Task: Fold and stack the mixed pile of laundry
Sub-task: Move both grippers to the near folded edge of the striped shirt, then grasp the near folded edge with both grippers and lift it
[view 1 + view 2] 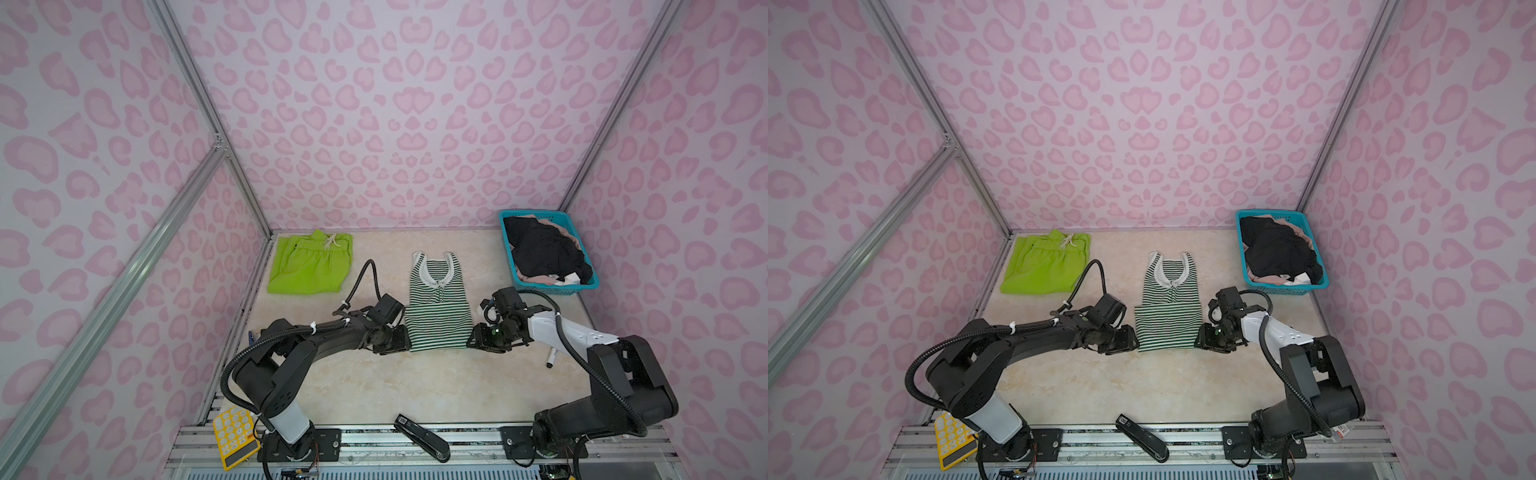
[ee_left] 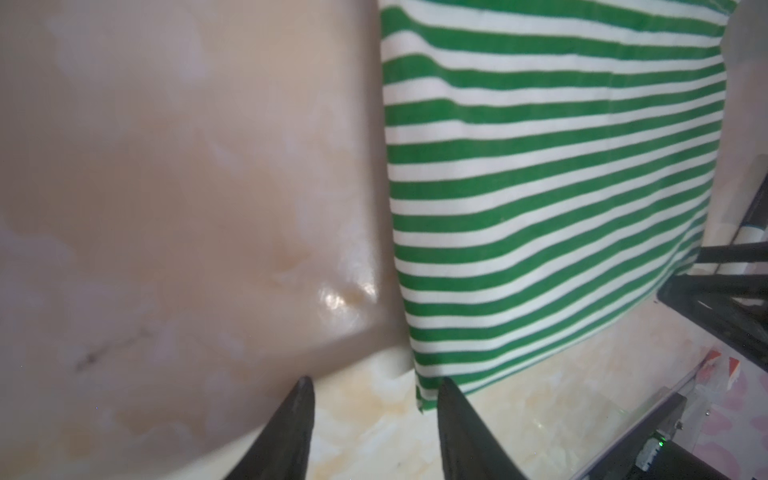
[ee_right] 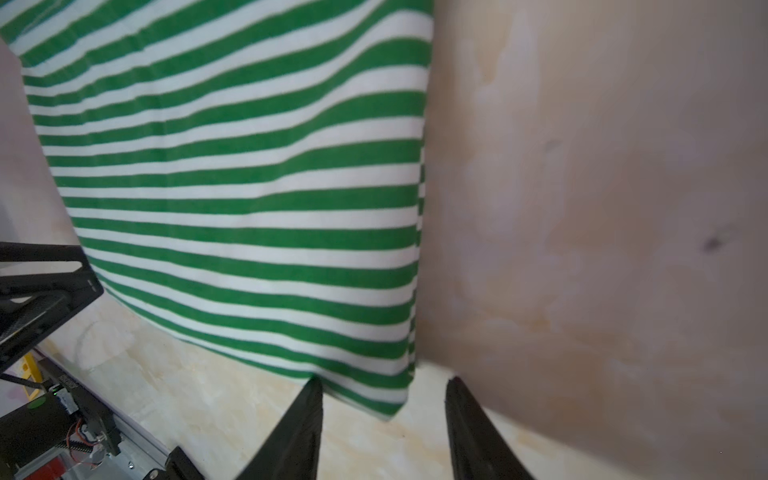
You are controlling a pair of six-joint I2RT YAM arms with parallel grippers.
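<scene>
At the lower left corner of the green-and-white striped top point(image 1: 438, 307), mid-frame in both top views, the left hand point(image 2: 374, 415) was seen with its fingers apart and nothing clamped. At the lower right corner the right hand point(image 3: 384, 415) was likewise parted, and the cloth's corner lay between its fingers unpinched. The top was partly folded on the bench point(image 1: 374, 386), its lower part doubled up over itself. The lime-green shorts point(image 1: 309, 266) were laid at the bench's upper left. Black and beige-pink clothes point(image 1: 544, 253) were heaped in the teal basket point(image 1: 557, 289) at the upper right.

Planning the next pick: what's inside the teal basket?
A black garment fills the basket, over beige-pink cloth showing at its edges. Anything lower is covered.
</scene>
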